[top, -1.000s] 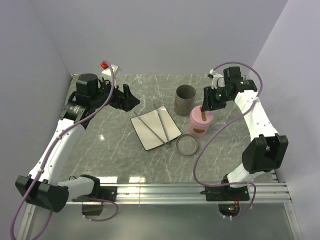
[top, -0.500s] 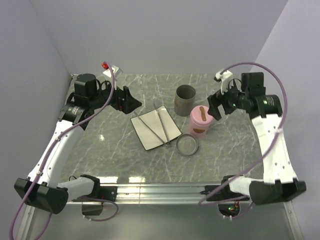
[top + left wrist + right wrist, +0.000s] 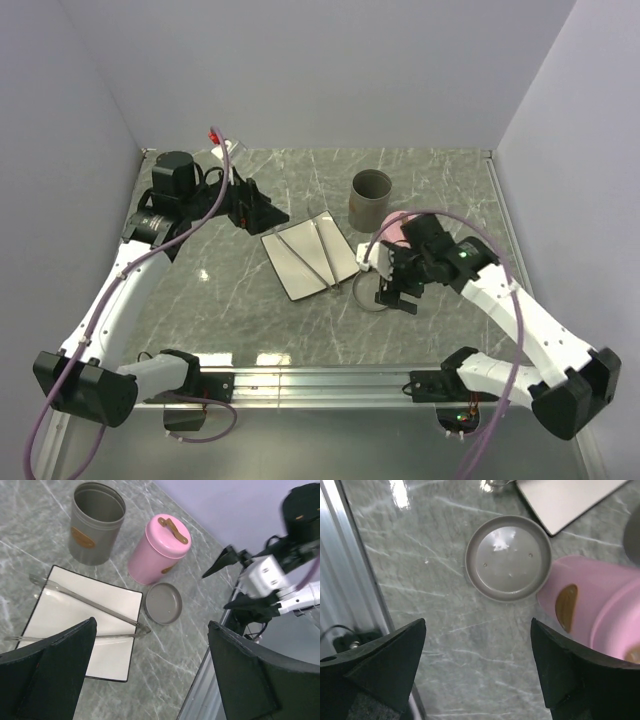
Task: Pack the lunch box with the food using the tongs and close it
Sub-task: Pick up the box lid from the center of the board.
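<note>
The pink round lunch box (image 3: 159, 550) stands right of centre with its pink lid and brown handle (image 3: 173, 529) on top. The thin silver tongs (image 3: 85, 605) lie in a narrow V on the white square plate (image 3: 290, 278). No food shows in any view. My right gripper (image 3: 395, 290) hovers open just in front of the lunch box (image 3: 592, 605), over the loose grey lid (image 3: 508, 557); nothing is between its fingers (image 3: 395, 655). At the back left, my left gripper (image 3: 262, 212) hangs open and empty beside the plate (image 3: 75, 645), with its jaws spread wide (image 3: 151, 630).
A grey open canister (image 3: 370, 198) stands behind the lunch box, also in the left wrist view (image 3: 95, 525). The shallow grey lid (image 3: 373, 290) lies on the marble table near the plate's right corner. A metal rail (image 3: 330, 380) runs along the near edge. Walls close in at left, back and right.
My right gripper let go of the pink lid on the lunch box, opened, swung out to the right, then came down in front of the box over the grey lid. The left arm barely moved.
</note>
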{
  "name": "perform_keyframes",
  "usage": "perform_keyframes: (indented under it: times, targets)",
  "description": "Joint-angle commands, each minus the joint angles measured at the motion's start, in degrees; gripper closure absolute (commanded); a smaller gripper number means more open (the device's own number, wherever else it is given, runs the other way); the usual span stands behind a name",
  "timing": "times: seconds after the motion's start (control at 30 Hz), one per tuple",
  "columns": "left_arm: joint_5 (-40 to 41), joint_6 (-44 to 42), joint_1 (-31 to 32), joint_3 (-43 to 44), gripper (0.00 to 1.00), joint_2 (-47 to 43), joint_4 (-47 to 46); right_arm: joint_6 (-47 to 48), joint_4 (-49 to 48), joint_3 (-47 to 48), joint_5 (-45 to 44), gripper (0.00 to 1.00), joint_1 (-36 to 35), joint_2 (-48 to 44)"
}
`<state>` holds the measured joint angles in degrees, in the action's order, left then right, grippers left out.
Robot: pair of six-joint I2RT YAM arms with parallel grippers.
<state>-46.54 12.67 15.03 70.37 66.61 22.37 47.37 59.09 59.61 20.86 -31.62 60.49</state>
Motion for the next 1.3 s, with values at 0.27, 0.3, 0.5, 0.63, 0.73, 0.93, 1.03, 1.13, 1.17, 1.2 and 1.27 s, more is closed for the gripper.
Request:
perform_keyframes:
  times: [0.27,0.3,0.5,0.63,0.73,0.93,1.03,1.13,1.17,1.2,1.27]
  targets:
    - [-3.64,4.82,-2.45,-3.48,0.03,-0.34,-7.25,14.67,-17.95,-12.59,-6.80,0.16,-6.26,8.68]
    - [-3.73,5.61,-2.72,-3.74,0.03,-0.34,-8.04,15.28,-19.35,-13.55,-7.41,0.18,-6.79,8.94]
    - [-3.47,6.58,-3.60,-3.57,0.04,0.54,-8.84,20.30,-25.17,-18.04,-10.49,0.21,-7.93,12.37]
    - [-3.12,6.23,-3.69,-3.57,0.04,0.45,-8.92,20.48,-26.12,-19.18,-11.45,0.24,-7.93,14.91]
    - [-2.94,6.32,-3.60,-4.36,0.05,0.19,-9.45,20.39,-28.49,-19.89,-12.42,0.28,-8.02,16.32]
    - [-3.47,5.00,-3.78,-3.75,0.05,0.19,-8.22,19.95,-29.99,-20.50,-12.77,0.47,-8.02,18.87]
    - [-3.55,5.00,-3.78,-3.75,0.05,0.19,-8.31,19.43,-30.70,-21.12,-12.60,0.55,-8.11,19.23]
    - [-3.82,5.26,-3.78,-3.92,0.05,0.10,-8.66,18.02,-30.35,-21.90,-12.16,0.63,-8.99,18.79]
    - [-3.73,5.26,-3.78,-3.84,0.05,0.19,-8.57,17.67,-30.26,-22.26,-11.90,0.64,-9.34,18.44]
    - [-3.73,5.18,-3.78,-3.75,0.05,0.19,-8.48,17.40,-30.26,-22.61,-11.64,0.70,-9.60,18.00]
    - [-3.90,5.00,-3.69,-3.48,0.05,0.19,-8.22,16.18,-29.65,-23.40,-10.67,0.79,-10.48,16.33]
